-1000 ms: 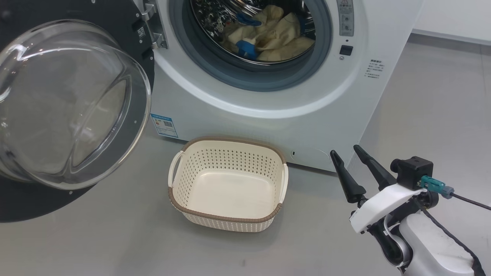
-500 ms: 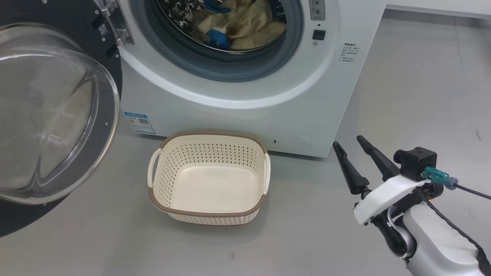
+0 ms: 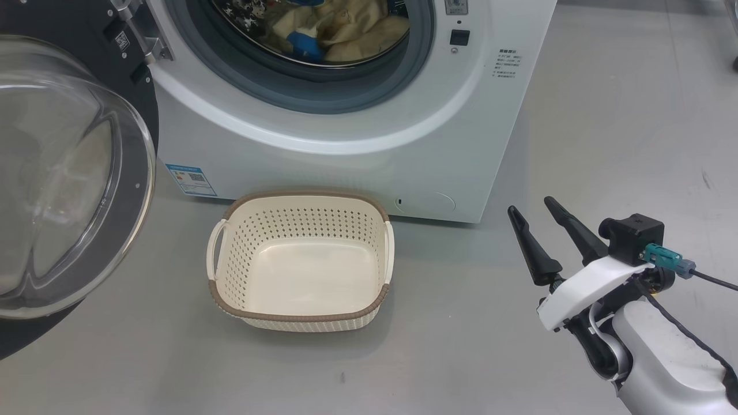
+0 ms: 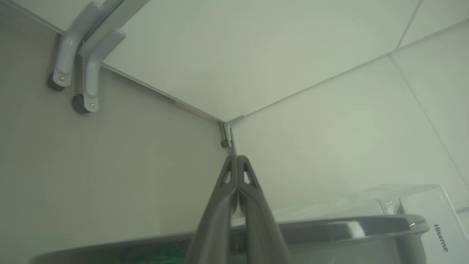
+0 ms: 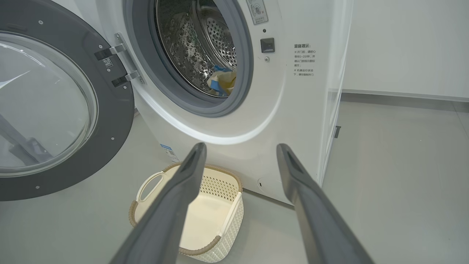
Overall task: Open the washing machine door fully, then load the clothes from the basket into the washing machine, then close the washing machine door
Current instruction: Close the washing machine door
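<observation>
Right claw (image 3: pixel 530 206) is hanging with its two fingers spread wide and nothing between them, well above the floor (image 3: pixel 461 357) to the right of the basket (image 3: pixel 300 195); left claw (image 4: pixel 238 158) is showing its fingers pressed together and empty, pointing past a dark curved edge (image 4: pixel 329 227) that is probably the rim of the washing machine door (image 3: pixel 69 173); the door is standing swung wide at the left of the washing machine (image 3: pixel 346 167), its glass bowl bulging outward; the clothes (image 3: pixel 346 29) are lying inside the drum and the basket is sitting bare on the floor just before the machine, so loading is looking finished and closing is the step in hand; doing it well is calling for pushing with the closed left claw on the door's black ring, far from the hinge and off the glass, following the hinge's arc, checking that no cuff is trailing over the gasket, and pressing until the latch is catching.
</observation>
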